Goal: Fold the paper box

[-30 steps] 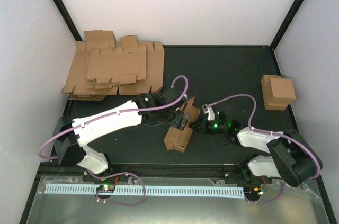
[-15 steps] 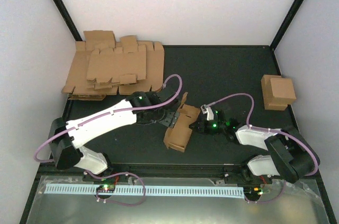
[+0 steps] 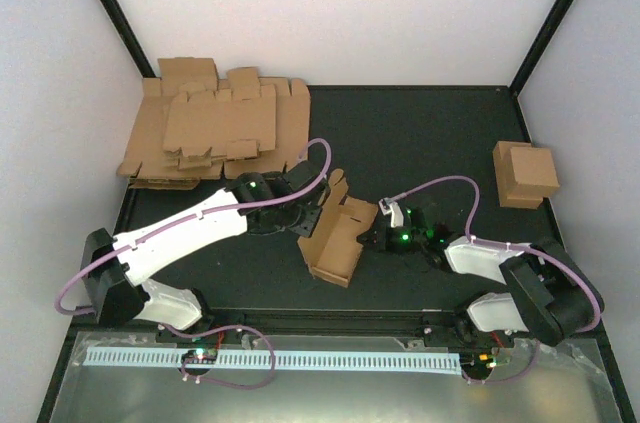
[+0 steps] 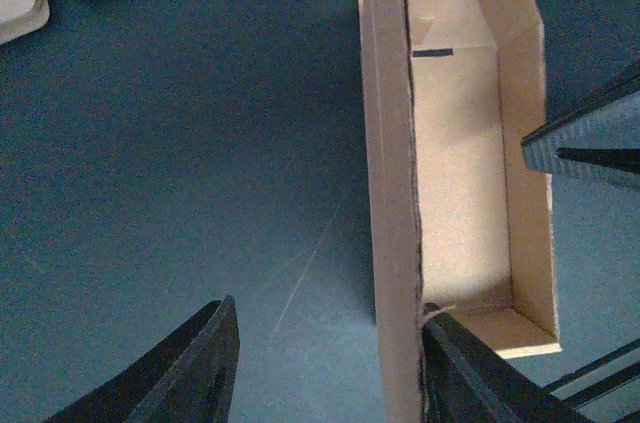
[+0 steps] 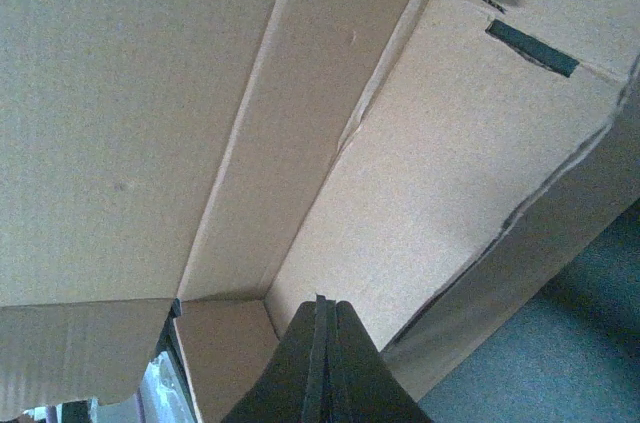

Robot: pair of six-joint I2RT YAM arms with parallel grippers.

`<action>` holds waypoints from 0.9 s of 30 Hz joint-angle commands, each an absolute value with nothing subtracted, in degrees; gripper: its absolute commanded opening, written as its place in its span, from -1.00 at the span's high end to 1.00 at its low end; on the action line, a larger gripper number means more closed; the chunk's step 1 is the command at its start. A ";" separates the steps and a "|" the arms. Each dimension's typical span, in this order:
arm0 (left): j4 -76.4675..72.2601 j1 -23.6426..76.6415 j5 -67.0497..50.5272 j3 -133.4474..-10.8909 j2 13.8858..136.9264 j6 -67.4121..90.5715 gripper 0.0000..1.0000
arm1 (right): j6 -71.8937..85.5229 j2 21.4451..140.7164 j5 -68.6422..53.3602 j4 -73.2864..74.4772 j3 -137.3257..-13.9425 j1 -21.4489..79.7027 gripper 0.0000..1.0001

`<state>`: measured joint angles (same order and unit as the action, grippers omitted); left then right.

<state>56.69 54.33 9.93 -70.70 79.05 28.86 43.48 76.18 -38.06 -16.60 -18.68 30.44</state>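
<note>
Top external, paper box (image 3: 338,239) open upward, long axis near-to-far, tilted right

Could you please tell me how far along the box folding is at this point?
Done: the paper box already stands as an open tray with its side walls up. In hand: the left gripper is open astride one long wall, and the right gripper, shut, reaches inside. Left: the top is not yet closed, unlike the finished box at the right.
</note>
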 commanded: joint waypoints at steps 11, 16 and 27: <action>55.59 52.48 4.53 -69.23 76.15 27.36 0.96 | 41.91 75.65 -36.93 -13.79 -19.53 30.69 0.96; 55.28 52.38 4.53 -69.36 74.61 25.29 0.97 | 38.95 71.56 -36.08 -9.23 -22.73 30.74 0.97; 56.03 52.38 3.48 -70.94 71.24 17.56 0.97 | 31.08 58.39 -24.36 6.21 -30.49 30.30 0.81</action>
